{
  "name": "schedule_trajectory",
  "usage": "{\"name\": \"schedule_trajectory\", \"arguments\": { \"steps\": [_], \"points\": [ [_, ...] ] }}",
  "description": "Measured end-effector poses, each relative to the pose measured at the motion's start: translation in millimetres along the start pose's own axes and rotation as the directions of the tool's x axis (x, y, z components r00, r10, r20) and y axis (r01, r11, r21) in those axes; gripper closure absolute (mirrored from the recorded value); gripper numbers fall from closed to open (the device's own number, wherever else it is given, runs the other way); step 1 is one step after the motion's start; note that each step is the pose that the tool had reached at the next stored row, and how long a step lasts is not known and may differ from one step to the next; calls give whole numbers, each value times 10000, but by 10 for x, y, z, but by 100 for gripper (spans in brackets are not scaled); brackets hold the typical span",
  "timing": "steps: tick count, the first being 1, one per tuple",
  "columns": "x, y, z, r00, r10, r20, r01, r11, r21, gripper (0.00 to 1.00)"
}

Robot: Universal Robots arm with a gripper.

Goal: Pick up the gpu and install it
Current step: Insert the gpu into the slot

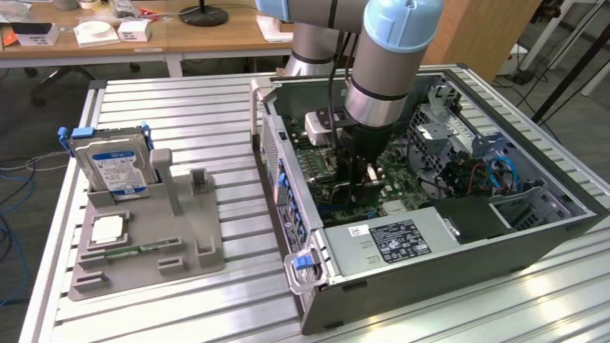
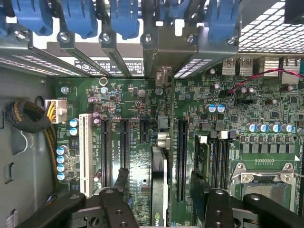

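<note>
Hovering inside the computer case [image 1: 533,214], the pincer [image 2: 161,199] stands released over the gpu [image 2: 160,190], which sits edge-on in the motherboard [image 2: 137,166] slot. Installing looks nearly finished; a clean straight lift is needed.

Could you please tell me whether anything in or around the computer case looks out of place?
Nothing stands out: the gpu stands on edge on the motherboard, between the fingers of the open gripper and apart from both; the hard drive sits upright in its holder.

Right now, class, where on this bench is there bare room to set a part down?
Free: slatted table behind the grey parts holder, beside the open computer case; also the front strip under the case. Crowded: inside the case, around the tool.
</note>
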State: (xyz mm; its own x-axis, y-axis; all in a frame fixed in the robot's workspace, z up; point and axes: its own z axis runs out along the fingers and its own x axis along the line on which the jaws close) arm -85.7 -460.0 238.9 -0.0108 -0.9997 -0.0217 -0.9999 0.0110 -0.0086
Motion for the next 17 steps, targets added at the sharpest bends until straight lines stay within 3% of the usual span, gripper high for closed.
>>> {"name": "schedule_trajectory", "arguments": {
  "steps": [10,15,17],
  "points": [
    [-8,-5,-342,10000,1,1,-1,10000,-14,37],
    [-9,-6,-395,10000,0,-8,0,10000,-14,37],
    [-9,-6,-404,10000,-1,-14,1,10000,-14,45]
  ]
}}
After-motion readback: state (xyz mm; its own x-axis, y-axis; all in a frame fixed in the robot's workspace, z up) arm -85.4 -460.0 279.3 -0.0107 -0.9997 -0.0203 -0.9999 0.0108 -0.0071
